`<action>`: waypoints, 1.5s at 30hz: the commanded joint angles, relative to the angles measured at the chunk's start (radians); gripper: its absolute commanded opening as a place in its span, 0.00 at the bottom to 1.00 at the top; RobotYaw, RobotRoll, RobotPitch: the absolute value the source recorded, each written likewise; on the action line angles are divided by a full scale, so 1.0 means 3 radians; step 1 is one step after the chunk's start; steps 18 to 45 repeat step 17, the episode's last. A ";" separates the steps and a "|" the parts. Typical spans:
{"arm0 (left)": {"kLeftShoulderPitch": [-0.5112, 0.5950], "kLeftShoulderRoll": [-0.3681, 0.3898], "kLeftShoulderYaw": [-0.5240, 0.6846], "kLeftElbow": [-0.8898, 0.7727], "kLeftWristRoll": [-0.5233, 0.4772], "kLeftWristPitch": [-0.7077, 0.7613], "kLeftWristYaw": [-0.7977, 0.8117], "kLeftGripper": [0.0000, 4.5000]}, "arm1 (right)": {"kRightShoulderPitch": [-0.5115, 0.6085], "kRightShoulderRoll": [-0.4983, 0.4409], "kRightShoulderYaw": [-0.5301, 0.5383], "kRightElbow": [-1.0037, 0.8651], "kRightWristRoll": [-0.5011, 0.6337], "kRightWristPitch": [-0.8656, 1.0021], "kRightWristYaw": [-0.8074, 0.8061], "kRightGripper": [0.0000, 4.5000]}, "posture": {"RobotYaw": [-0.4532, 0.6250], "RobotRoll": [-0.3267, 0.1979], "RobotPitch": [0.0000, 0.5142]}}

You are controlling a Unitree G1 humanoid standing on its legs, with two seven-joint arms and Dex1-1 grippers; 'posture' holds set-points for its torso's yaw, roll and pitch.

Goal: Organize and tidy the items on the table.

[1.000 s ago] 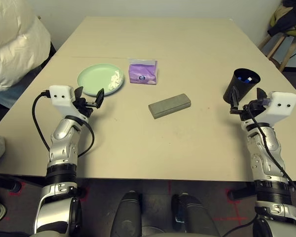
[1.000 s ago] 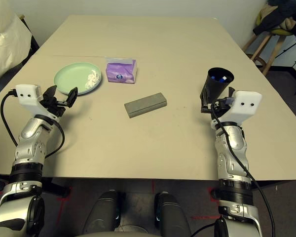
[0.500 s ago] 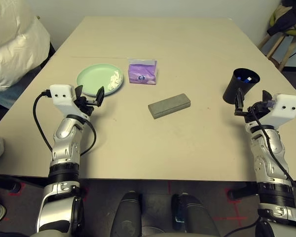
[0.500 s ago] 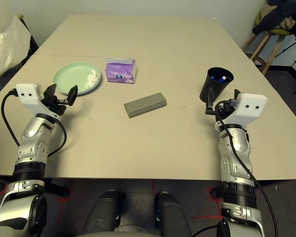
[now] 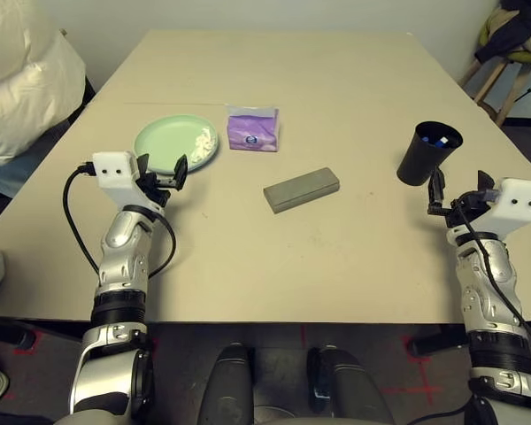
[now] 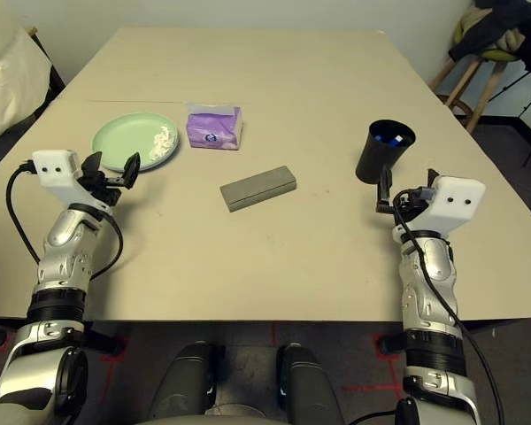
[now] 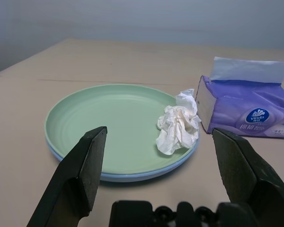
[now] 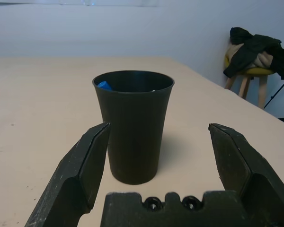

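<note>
both end effectors wide and empty, left end effector (image 5: 166, 173) near the stacked plates (image 5: 164, 142) bearing the crumpled tissue (image 7: 178, 124), right end effector (image 5: 460, 188) just short of the black cup (image 5: 427, 153) on the table (image 5: 336, 80); risks: tipping the cup, tissue sliding off if plates tilt.

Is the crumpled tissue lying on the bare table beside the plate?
No, the crumpled tissue rests on the green plate, at its edge nearest the purple tissue pack.
</note>
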 commanded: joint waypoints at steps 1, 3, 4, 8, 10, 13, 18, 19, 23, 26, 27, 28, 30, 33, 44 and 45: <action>-0.0018 -0.0026 -0.0029 0.0031 0.0039 -0.0037 0.0025 1.00 | -0.0003 0.0000 -0.0005 -0.0081 0.0012 0.0026 -0.0035 1.00 | 0.56 0.62 0.15; -0.0016 -0.0027 -0.0030 0.0034 0.0039 -0.0040 0.0024 1.00 | -0.0007 0.0001 0.0013 -0.0123 0.0011 0.0057 -0.0043 1.00 | 0.56 0.62 0.14; -0.0017 -0.0028 -0.0030 0.0037 0.0039 -0.0041 0.0024 1.00 | -0.0011 -0.0001 0.0022 -0.0143 0.0016 0.0073 -0.0039 1.00 | 0.56 0.62 0.14; -0.0010 -0.0023 -0.0028 0.0040 0.0038 -0.0042 0.0018 1.00 | -0.0039 -0.0030 0.0051 -0.0182 0.0019 0.0123 0.0013 1.00 | 0.56 0.62 0.15; 0.0003 -0.0022 -0.0026 0.0034 0.0039 -0.0042 0.0019 1.00 | -0.0062 -0.0043 0.0046 -0.0167 0.0018 0.0139 0.0022 1.00 | 0.57 0.62 0.15; 0.0026 -0.0020 -0.0020 0.0009 0.0038 -0.0035 0.0027 1.00 | -0.0076 -0.0053 0.0044 -0.0151 0.0016 0.0151 0.0032 1.00 | 0.57 0.62 0.15; 0.0039 -0.0018 -0.0016 -0.0009 0.0040 -0.0026 0.0041 1.00 | -0.0091 -0.0056 0.0049 -0.0117 0.0012 0.0155 0.0056 1.00 | 0.58 0.62 0.15; 0.0039 -0.0018 -0.0016 -0.0009 0.0040 -0.0026 0.0041 1.00 | -0.0091 -0.0056 0.0049 -0.0117 0.0012 0.0155 0.0056 1.00 | 0.58 0.62 0.15; 0.0039 -0.0018 -0.0016 -0.0009 0.0040 -0.0026 0.0041 1.00 | -0.0091 -0.0056 0.0049 -0.0117 0.0012 0.0155 0.0056 1.00 | 0.58 0.62 0.15; 0.0039 -0.0018 -0.0016 -0.0009 0.0040 -0.0026 0.0041 1.00 | -0.0091 -0.0056 0.0049 -0.0117 0.0012 0.0155 0.0056 1.00 | 0.58 0.62 0.15; 0.0039 -0.0018 -0.0016 -0.0009 0.0040 -0.0026 0.0041 1.00 | -0.0091 -0.0056 0.0049 -0.0117 0.0012 0.0155 0.0056 1.00 | 0.58 0.62 0.15; 0.0039 -0.0018 -0.0016 -0.0009 0.0040 -0.0026 0.0041 1.00 | -0.0091 -0.0056 0.0049 -0.0117 0.0012 0.0155 0.0056 1.00 | 0.58 0.62 0.15; 0.0039 -0.0018 -0.0016 -0.0009 0.0040 -0.0026 0.0041 1.00 | -0.0091 -0.0056 0.0049 -0.0117 0.0012 0.0155 0.0056 1.00 | 0.58 0.62 0.15; 0.0039 -0.0018 -0.0016 -0.0009 0.0040 -0.0026 0.0041 1.00 | -0.0091 -0.0056 0.0049 -0.0117 0.0012 0.0155 0.0056 1.00 | 0.58 0.62 0.15; 0.0039 -0.0018 -0.0016 -0.0009 0.0040 -0.0026 0.0041 1.00 | -0.0091 -0.0056 0.0049 -0.0117 0.0012 0.0155 0.0056 1.00 | 0.58 0.62 0.15; 0.0039 -0.0018 -0.0016 -0.0009 0.0040 -0.0026 0.0041 1.00 | -0.0091 -0.0056 0.0049 -0.0117 0.0012 0.0155 0.0056 1.00 | 0.58 0.62 0.15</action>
